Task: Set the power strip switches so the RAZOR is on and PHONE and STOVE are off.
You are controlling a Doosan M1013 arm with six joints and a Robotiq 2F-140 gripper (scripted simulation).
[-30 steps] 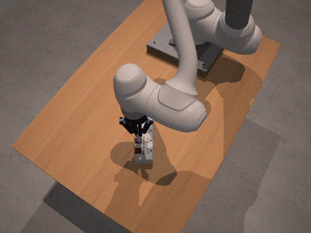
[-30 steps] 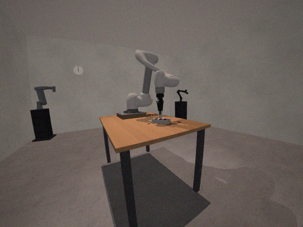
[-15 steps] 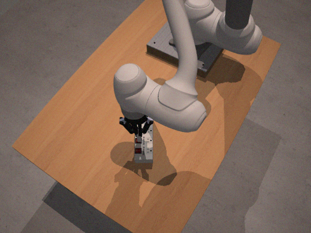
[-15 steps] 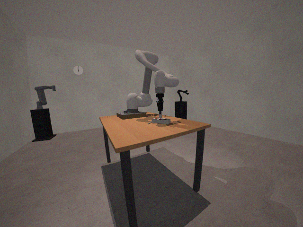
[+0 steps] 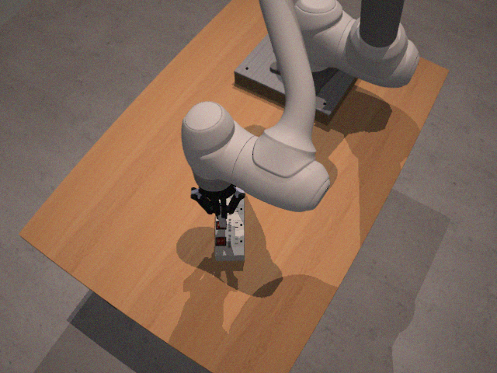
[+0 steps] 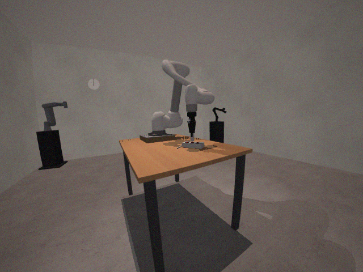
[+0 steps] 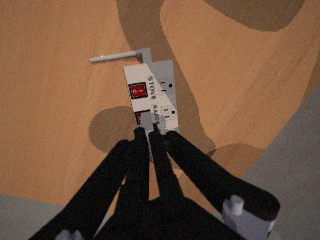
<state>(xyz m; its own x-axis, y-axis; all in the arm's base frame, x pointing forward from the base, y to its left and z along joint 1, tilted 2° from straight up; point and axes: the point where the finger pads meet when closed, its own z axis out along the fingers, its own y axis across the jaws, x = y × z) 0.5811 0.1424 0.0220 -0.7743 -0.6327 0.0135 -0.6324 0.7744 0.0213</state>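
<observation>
The power strip (image 5: 237,252) (image 6: 193,145) (image 7: 131,73) lies flat on the table, the right way up. The red STOVE switch (image 5: 220,241) (image 7: 138,90) is in plain view, but I cannot tell which side is down. The red RAZOR switch (image 7: 139,118) is partly covered by the fingertips. The PHONE switch is hidden by the gripper in the wrist view, but shows in the top view. My gripper (image 5: 220,219) (image 6: 192,139) (image 7: 147,119) is shut and empty, pointing down. Its tips are at the RAZOR switch; whether they touch it I cannot tell.
A short grey cable (image 6: 179,147) (image 7: 115,56) sticks out sideways from the strip's STOVE end. The arm's base plate (image 5: 261,83) (image 6: 146,138) stands at the far part of the wooden table (image 5: 132,160) (image 6: 164,164). Shadows of the arm fall around the strip.
</observation>
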